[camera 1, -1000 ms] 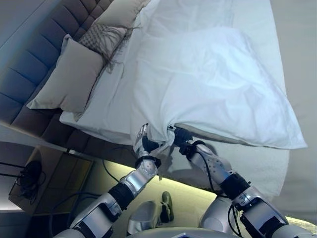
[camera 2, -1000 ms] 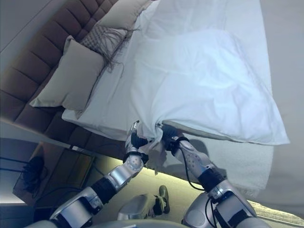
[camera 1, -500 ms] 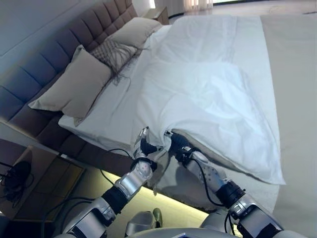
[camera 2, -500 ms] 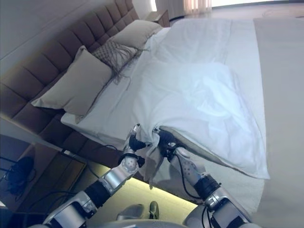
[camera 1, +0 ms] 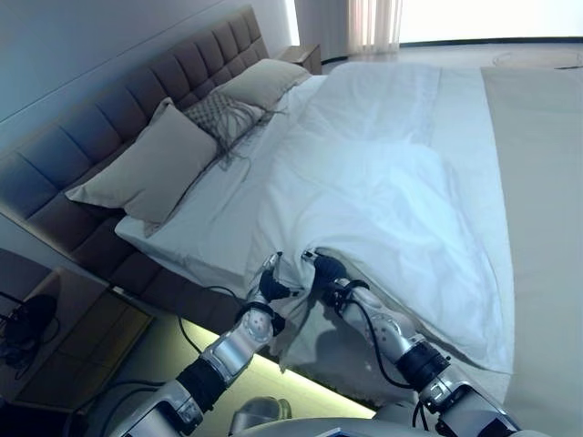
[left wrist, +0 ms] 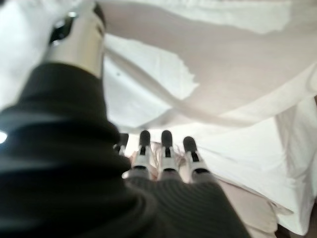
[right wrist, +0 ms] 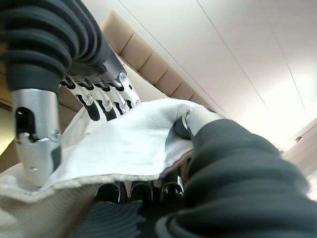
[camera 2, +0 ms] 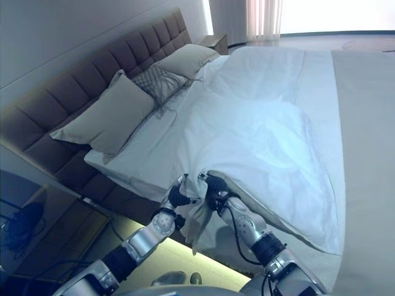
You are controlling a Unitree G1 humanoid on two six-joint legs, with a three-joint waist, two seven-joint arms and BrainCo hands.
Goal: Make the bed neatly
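In the left eye view you see the bed filling the upper right of the frame, its headboard running along the upper left with pillows leaning on it. The duvet lies rumpled across the middle, with its near corner gathered at lower centre, where your left hand and right hand meet side by side, the left open and the right clutching that corner just off the mattress edge. The right eye view shows the same: duvet edge bunched between the two hands at lower centre, a flap of cloth hanging below them. In the left wrist view, your left fingers at lower centre are spread open near white cloth, with duvet folds filling the rest of the frame. In the right wrist view, the duvet corner crosses the centre of the frame; your right fingers at the bottom edge are curled under it, and the left hand's fingers and thumb are open beside it at the upper left. The step in hand appears to be taking hold of the corner; the next move likely calls for drawing it toward the headboard and pulling the cloth taut and flat.
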